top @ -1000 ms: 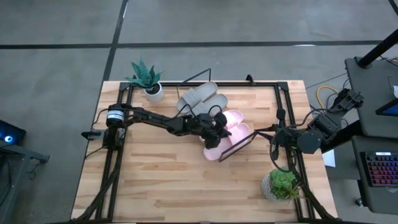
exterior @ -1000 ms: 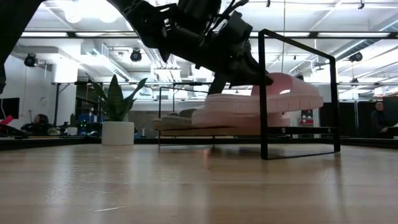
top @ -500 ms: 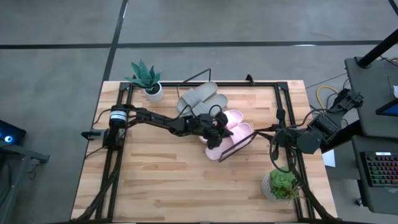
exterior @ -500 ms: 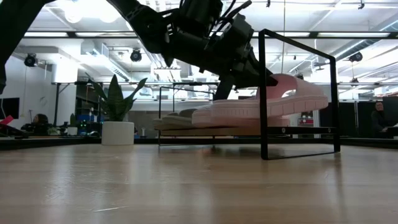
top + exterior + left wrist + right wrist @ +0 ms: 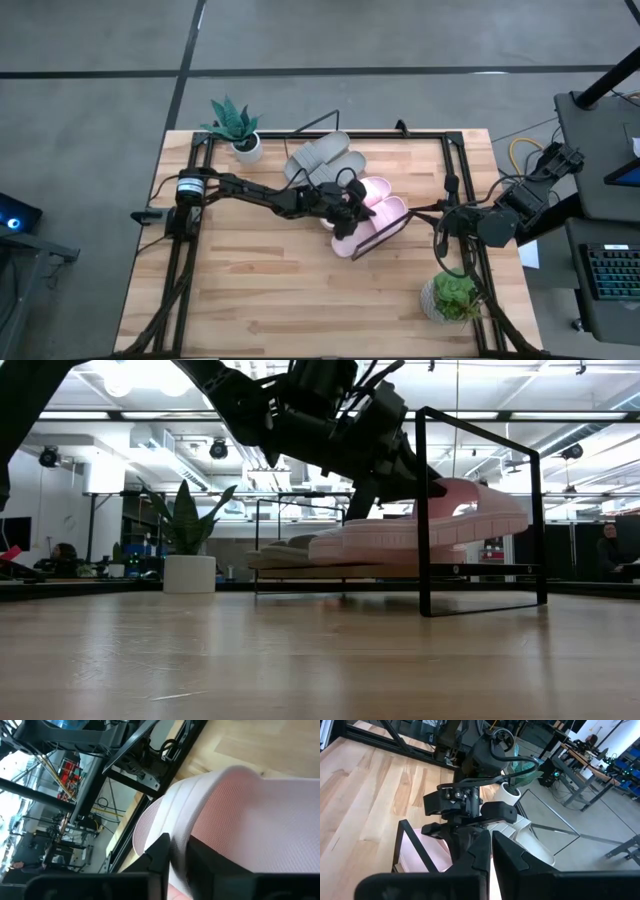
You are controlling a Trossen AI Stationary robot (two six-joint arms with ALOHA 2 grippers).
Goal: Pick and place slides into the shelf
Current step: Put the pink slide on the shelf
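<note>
My left gripper (image 5: 347, 203) (image 5: 400, 470) (image 5: 176, 845) reaches in from the table's left and is starting to open on a pale pink slide (image 5: 350, 240) (image 5: 420, 530) over the shelf. The shelf shows mainly as a black wire frame (image 5: 385, 232) (image 5: 422, 510). A second pink slide (image 5: 376, 188) lies beside the held one. Two grey slides (image 5: 320, 155) (image 5: 290, 550) rest flat on the shelf's far-left part. My right gripper (image 5: 445, 212) (image 5: 491, 845) waits shut at the table's right edge. My left gripper straddles the pink slide's wide strap at its edge (image 5: 172, 827), one finger (image 5: 160, 855) outside the strap and the other (image 5: 210, 865) under it. It comes slanting down from the table's left. The slide is tilted, one end (image 5: 505, 510) raised above the shelf.
A spiky potted plant (image 5: 235, 125) (image 5: 188, 550) stands at the far-left corner and a leafy one (image 5: 455, 295) at the near-right corner. Black arm-mount rails (image 5: 185, 250) run along both table sides. The near half of the plank tabletop (image 5: 300, 300) is open wood.
In the low view the held pink slide has crept a little along the shelf and its raised end has tipped slightly higher. My left gripper has started to open on it.
</note>
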